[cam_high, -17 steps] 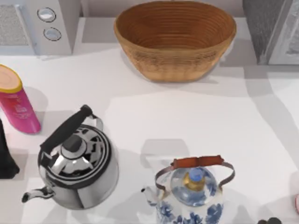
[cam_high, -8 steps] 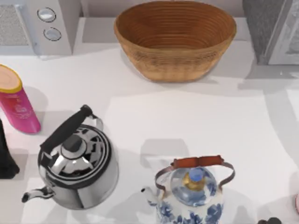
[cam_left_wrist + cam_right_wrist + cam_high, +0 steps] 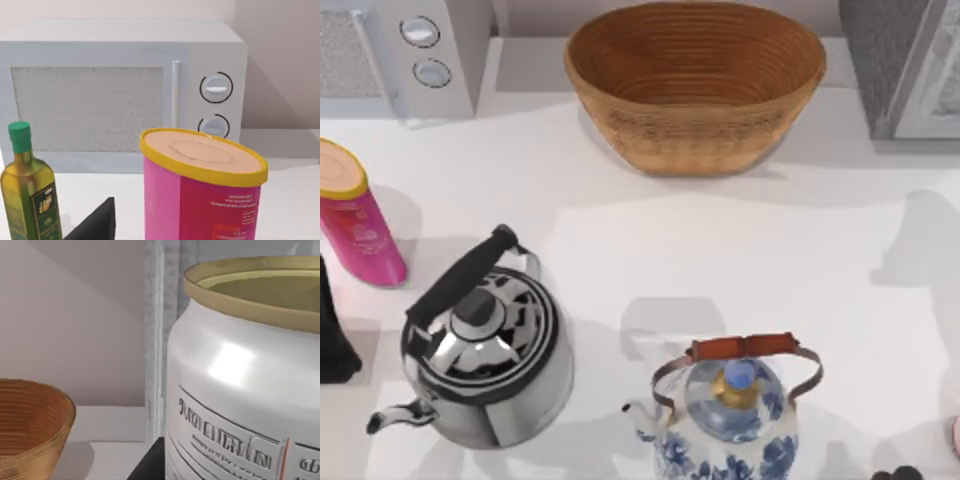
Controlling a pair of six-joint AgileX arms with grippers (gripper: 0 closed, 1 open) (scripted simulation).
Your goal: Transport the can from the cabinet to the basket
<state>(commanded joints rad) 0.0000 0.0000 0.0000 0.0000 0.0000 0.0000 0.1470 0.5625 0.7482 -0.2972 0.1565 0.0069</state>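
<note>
The can (image 3: 245,390), silver with a gold rim and a printed label, looms very close in the right wrist view. My right gripper (image 3: 165,460) is shut on it, with one dark finger (image 3: 149,464) lying against its side. Behind the can stands the grey edge of the cabinet (image 3: 161,315), which sits at the table's back right (image 3: 905,65). The woven tan basket (image 3: 695,80) sits at the back middle, and its rim (image 3: 30,405) lies off to one side of the can. My left gripper (image 3: 330,335) is parked at the left edge.
A microwave (image 3: 405,55) stands back left. A pink cylinder (image 3: 355,215) with a yellow-rimmed top stands at the left, beside an olive oil bottle (image 3: 30,190). Near the front are a steel kettle (image 3: 485,345) and a blue-and-white kettle (image 3: 730,410).
The arm's shadow on the right of the table has drawn back from a long band below the cabinet to a patch at the right edge. Nothing on the table moved.
</note>
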